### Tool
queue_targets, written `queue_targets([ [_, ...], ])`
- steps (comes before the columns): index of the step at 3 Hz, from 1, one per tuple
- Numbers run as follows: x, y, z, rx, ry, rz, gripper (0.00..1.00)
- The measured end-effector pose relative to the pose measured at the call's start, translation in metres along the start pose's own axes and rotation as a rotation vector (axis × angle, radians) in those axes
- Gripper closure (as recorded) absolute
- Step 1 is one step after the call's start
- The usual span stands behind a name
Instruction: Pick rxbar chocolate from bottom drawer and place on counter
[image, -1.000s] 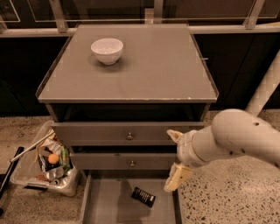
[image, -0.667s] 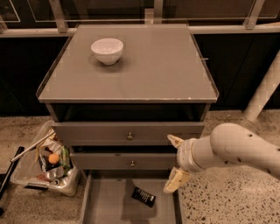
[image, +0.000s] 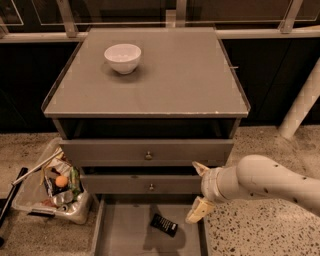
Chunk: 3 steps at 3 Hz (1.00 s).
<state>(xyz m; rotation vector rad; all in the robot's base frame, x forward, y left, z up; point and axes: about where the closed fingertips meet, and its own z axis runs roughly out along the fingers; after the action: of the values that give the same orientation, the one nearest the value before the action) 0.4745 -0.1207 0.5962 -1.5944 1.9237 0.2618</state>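
The rxbar chocolate (image: 164, 224), a small flat black wrapper, lies on the floor of the open bottom drawer (image: 120, 235), right of its middle. My gripper (image: 196, 192) hangs on the white arm at the right, above the drawer's right side and just up and right of the bar. Its two pale fingers (image: 199, 210) are spread apart and hold nothing. The counter (image: 165, 75) is the grey cabinet top above, with a white bowl (image: 122, 58) at its back left.
Two upper grey drawers with round knobs (image: 148, 156) are shut above the open one. A clear bin of trash (image: 52, 187) stands on the speckled floor left of the cabinet. A white post (image: 302, 102) rises at the right.
The arm has drawn lower and a little to the left, so the gripper now sits closer over the drawer. The bar has not moved.
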Motion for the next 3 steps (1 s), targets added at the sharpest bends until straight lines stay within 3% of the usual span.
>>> queue_targets([
  [1, 0.002, 0.005, 0.013, -0.019, -0.009, 0.008, 0.00],
  [2, 0.009, 0.013, 0.046, -0.034, -0.059, 0.026, 0.00],
  [3, 0.032, 0.024, 0.093, -0.061, -0.087, 0.065, 0.00],
])
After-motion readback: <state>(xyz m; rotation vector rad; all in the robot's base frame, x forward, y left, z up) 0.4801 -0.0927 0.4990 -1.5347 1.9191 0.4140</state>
